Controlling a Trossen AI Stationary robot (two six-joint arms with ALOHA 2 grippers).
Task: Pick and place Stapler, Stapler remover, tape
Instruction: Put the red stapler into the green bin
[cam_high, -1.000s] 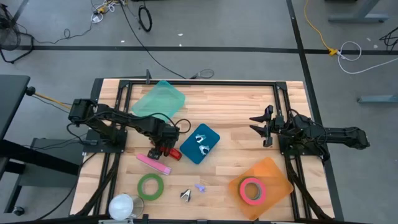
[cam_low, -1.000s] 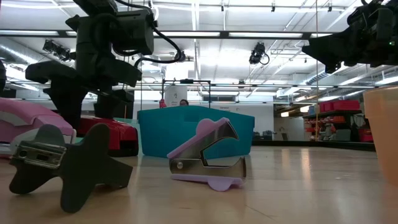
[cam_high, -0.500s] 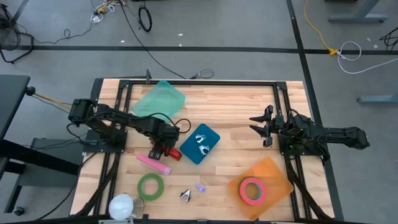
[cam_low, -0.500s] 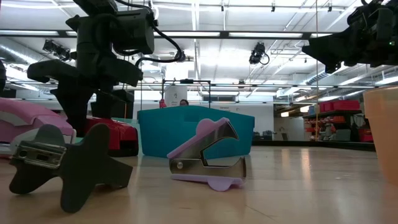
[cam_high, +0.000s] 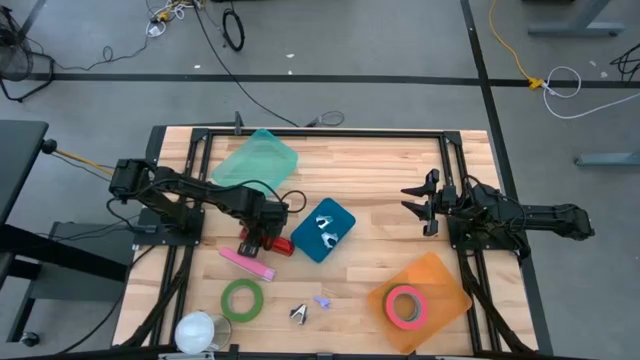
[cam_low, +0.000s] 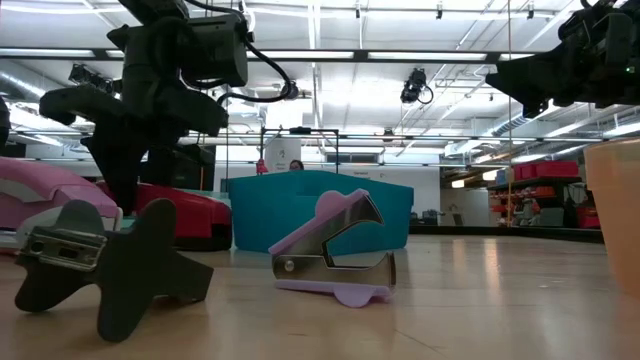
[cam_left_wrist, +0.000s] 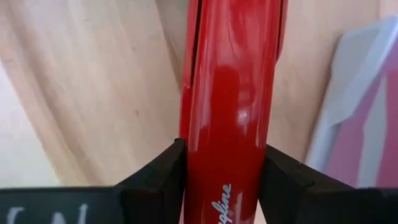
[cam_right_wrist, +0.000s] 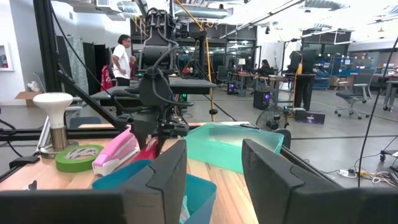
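The left gripper (cam_high: 262, 234) is clamped on the red stapler (cam_high: 277, 244), one finger (cam_left_wrist: 158, 174) pressed to each side of its body, as the left wrist view shows. The stapler lies on the table (cam_high: 380, 175) left of centre, its long axis running roughly left-right, with its free end sticking out to the right of the gripper, just beside the blue bin (cam_high: 322, 230). A pink stapler (cam_high: 247, 263) lies just nearer. The right gripper (cam_high: 424, 203) hangs over the right side with its fingers spread apart, well away from everything.
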